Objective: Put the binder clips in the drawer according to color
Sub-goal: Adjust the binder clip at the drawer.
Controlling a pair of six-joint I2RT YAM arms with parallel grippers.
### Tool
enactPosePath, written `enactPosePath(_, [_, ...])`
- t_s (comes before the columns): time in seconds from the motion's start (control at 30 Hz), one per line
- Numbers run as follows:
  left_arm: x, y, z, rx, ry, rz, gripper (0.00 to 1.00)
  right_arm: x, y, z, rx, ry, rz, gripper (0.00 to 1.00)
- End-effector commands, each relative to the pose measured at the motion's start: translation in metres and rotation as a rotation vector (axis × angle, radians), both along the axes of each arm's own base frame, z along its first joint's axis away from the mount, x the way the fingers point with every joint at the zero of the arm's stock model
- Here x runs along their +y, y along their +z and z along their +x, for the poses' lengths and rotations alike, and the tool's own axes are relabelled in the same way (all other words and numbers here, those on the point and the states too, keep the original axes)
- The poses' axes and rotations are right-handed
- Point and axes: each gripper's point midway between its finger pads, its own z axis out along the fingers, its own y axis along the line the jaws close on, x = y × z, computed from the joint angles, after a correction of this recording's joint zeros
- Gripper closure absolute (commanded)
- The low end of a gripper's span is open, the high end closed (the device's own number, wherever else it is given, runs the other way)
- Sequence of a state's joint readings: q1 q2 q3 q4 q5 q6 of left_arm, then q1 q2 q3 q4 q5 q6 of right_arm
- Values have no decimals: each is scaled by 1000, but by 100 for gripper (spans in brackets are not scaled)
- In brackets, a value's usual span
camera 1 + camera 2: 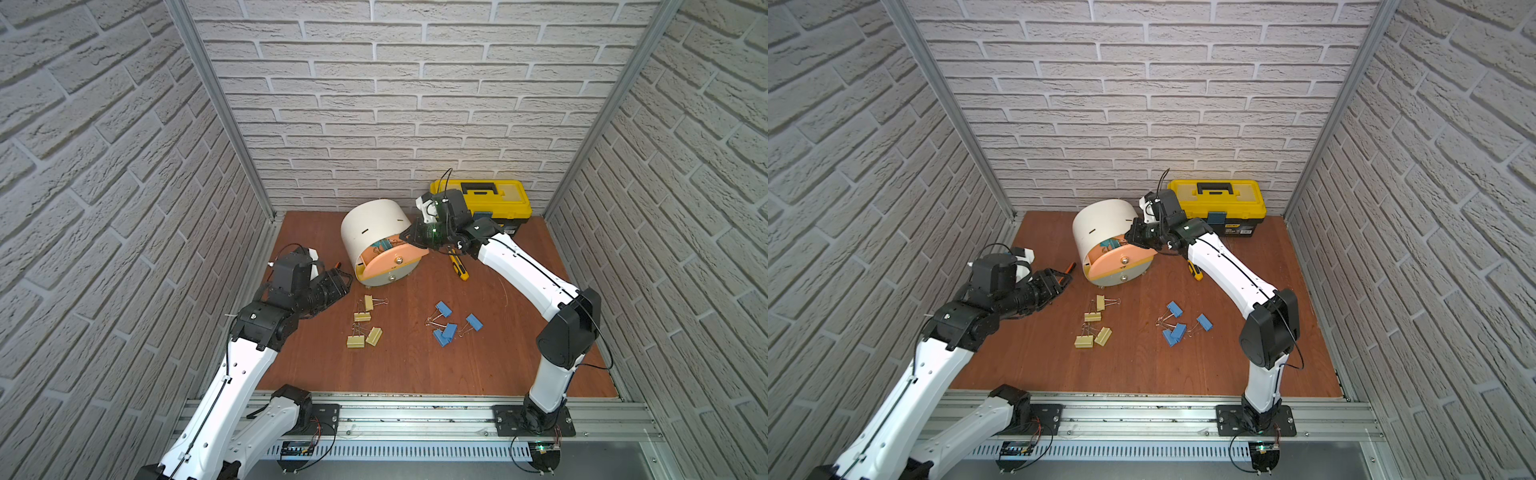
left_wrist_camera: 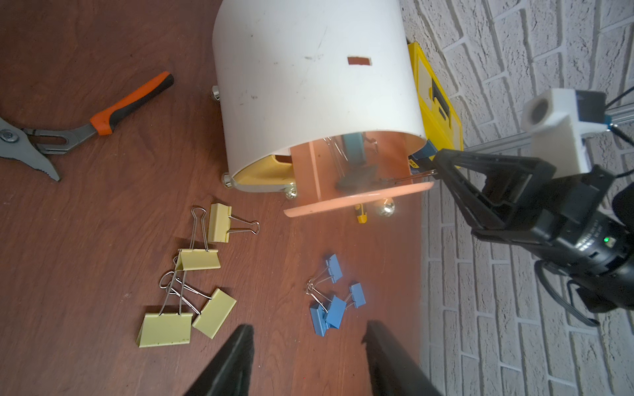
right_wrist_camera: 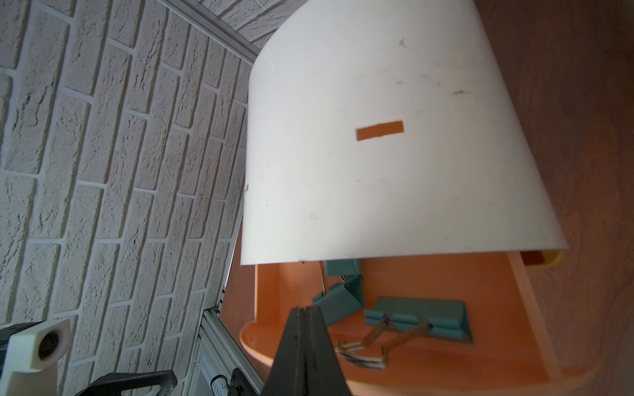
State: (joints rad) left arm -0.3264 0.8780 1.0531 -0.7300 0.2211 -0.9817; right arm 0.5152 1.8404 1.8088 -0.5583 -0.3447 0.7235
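Right gripper (jaws together) hovers beside teal binder clips in peach drawer.

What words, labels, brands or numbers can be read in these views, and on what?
Nothing can be read in any view.
Front label on the toolbox: too small to read.
White print on the black housing behind the right claw: blurred.
Tiny marks along the edge of one yellow binder clip: too small to read.
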Motion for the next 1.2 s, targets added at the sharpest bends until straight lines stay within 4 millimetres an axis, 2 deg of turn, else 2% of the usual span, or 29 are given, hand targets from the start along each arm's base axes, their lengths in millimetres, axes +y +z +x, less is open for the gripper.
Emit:
enactPosePath(0.0, [3,3,4,-28,19,-2,43,1,3,3,-18,6,-12,97])
enactPosePath(0.7, [4,4,4,-26,22,-2,43,-50,-21,42,30,-120,-50,98])
enactPosePath(0.83, [3,5,4,-25,18,-1,43,-58,-16,48,23,-132,-30,98])
enactPosePath(1.07, [2,5,6,-25,14,-1,43,-61,8,51,-25,-129,5,96])
enactPosePath(1.17, [2,7,7,-28,12,0,43,-67,10,50,-25,-139,-1,96])
